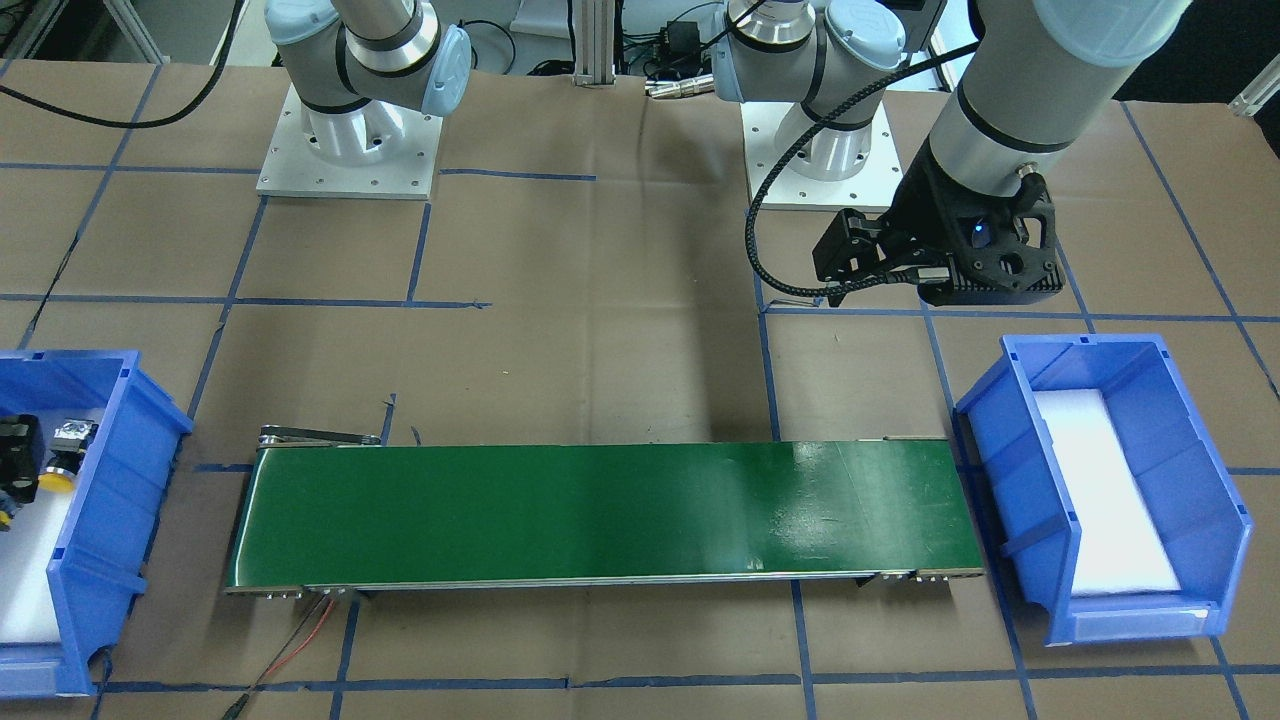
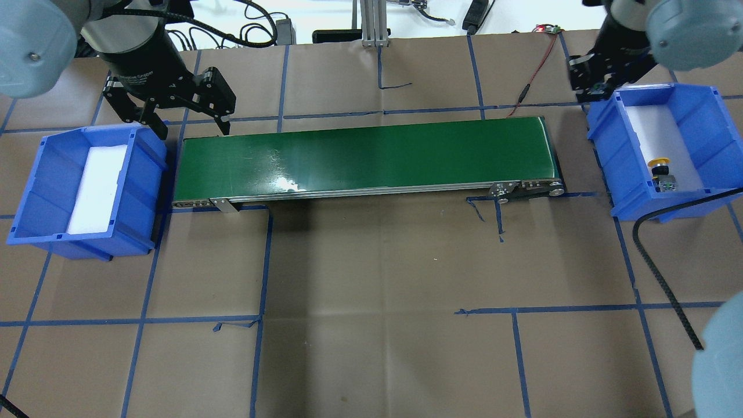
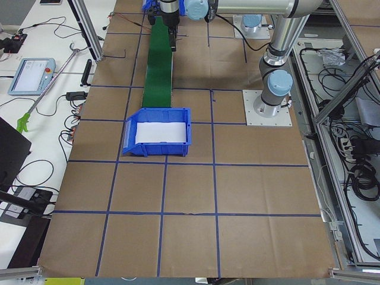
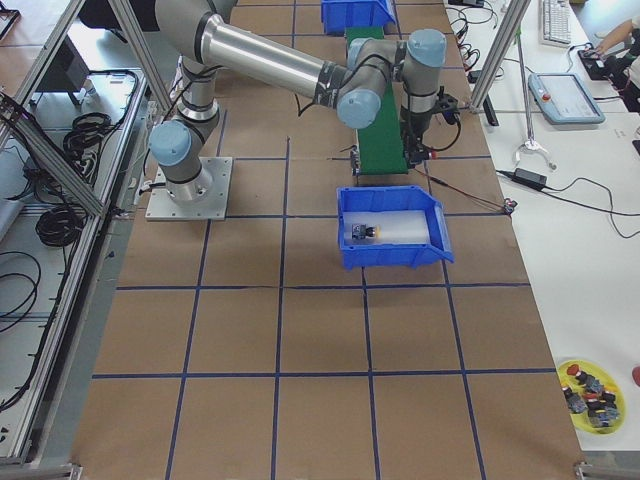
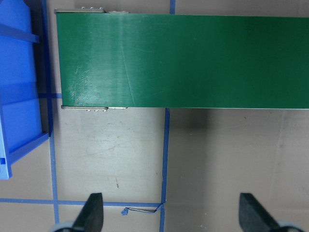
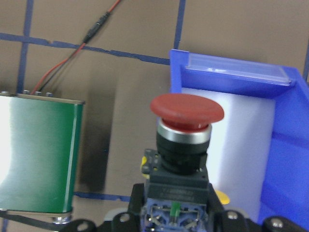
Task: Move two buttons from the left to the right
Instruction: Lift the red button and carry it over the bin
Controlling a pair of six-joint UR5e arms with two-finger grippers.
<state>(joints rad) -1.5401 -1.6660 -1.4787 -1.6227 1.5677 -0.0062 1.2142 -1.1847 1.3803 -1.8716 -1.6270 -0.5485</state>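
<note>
My right gripper [image 2: 598, 87] is shut on the red button [image 6: 187, 112], gripping its black-and-grey body with the cap pointing away. It hangs above the table between the belt's right end and the far inner corner of the right blue bin [image 2: 714, 145]. The yellow button [image 2: 659, 163] lies on the white foam inside that bin and also shows in the front view [image 1: 55, 478]. My left gripper [image 2: 188, 125] is open and empty, above the belt's left end; the left wrist view shows its fingertips [image 5: 94, 212] wide apart.
The green conveyor belt [image 2: 365, 157] runs between the two bins. The left blue bin [image 2: 145, 174] holds only white foam. A red-and-black wire [image 2: 531, 75] lies beyond the belt's right end. A yellow plate [image 4: 590, 395] with several spare buttons sits on a side table.
</note>
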